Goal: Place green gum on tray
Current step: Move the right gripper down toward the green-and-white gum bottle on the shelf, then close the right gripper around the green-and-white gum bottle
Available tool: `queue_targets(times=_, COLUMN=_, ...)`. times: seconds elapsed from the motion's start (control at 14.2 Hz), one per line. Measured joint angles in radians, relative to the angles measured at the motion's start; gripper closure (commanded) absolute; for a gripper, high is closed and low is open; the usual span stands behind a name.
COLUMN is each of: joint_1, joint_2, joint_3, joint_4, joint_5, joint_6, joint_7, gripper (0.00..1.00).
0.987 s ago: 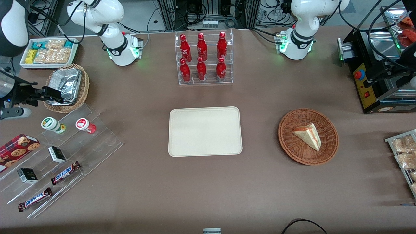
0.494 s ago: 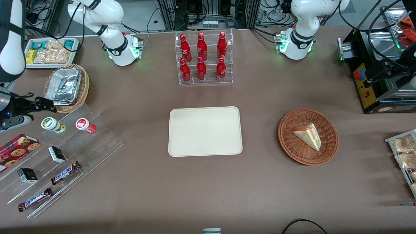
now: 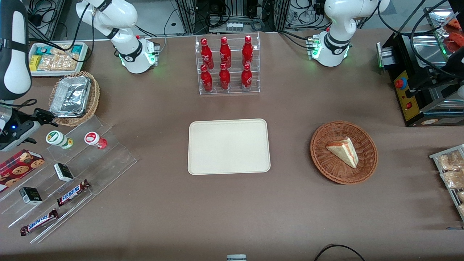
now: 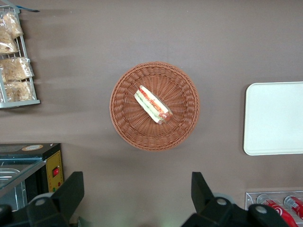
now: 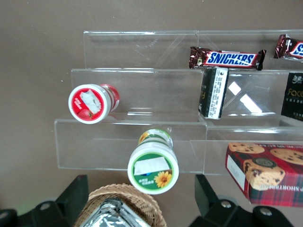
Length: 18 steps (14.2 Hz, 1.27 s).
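Black two-finger gripper (image 3: pixel 42 116) of the working right arm: hovering above the clear acrylic stepped display rack (image 3: pixel 90 159), fingers spread wide apart, holding nothing, with the small green-and-white gum bottle (image 5: pixel 153 162) seen between them from the wrist camera. Green-and-white gum bottle (image 3: pixel 58 139): upright on the rack's highest step, just beside the like red-lidded gum bottle (image 3: pixel 95 140). Lower steps: small black boxes (image 3: pixel 63 172) and Snickers bars (image 3: pixel 72 192); red cookie box (image 3: pixel 20 164) alongside. Round wicker basket with foil containers (image 3: pixel 74 98): near the gripper, farther from the front camera than the rack. Large cream-beige rectangular tray (image 3: pixel 228 146): mid-table, bare, well apart from the gum, toward the parked arm's end from it.
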Motion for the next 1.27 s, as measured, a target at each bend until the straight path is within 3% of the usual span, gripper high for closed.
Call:
queue_targets(times=0.78, joint_1=-0.008, joint_2=0.046, joint_3=0.0, joint_4=-0.088, joint_5=0.0, joint_6=0.171, joint_7=-0.018, gripper=0.0)
queue_targets(times=0.85, joint_1=-0.01, joint_2=0.049, joint_3=0.0, joint_4=-0.094, joint_5=0.0, joint_6=0.177, joint_7=-0.018, gripper=0.09)
queue_targets(times=0.99, joint_1=-0.011, joint_2=0.054, joint_3=0.0, joint_4=-0.102, joint_5=0.0, joint_6=0.185, joint_7=-0.025, gripper=0.72)
queue_targets(times=1.06, joint_1=-0.011, joint_2=0.055, joint_3=0.0, joint_4=-0.102, joint_5=0.0, joint_6=0.185, joint_7=-0.032, gripper=0.92)
queue_targets(times=1.13, joint_1=-0.013, joint_2=0.055, joint_3=0.0, joint_4=-0.102, joint_5=0.0, joint_6=0.185, joint_7=-0.037, gripper=1.0)
queue_targets(times=1.27, joint_1=-0.014, joint_2=0.053, joint_3=0.0, joint_4=-0.102, joint_5=0.0, joint_6=0.183, joint_7=-0.04, gripper=1.0)
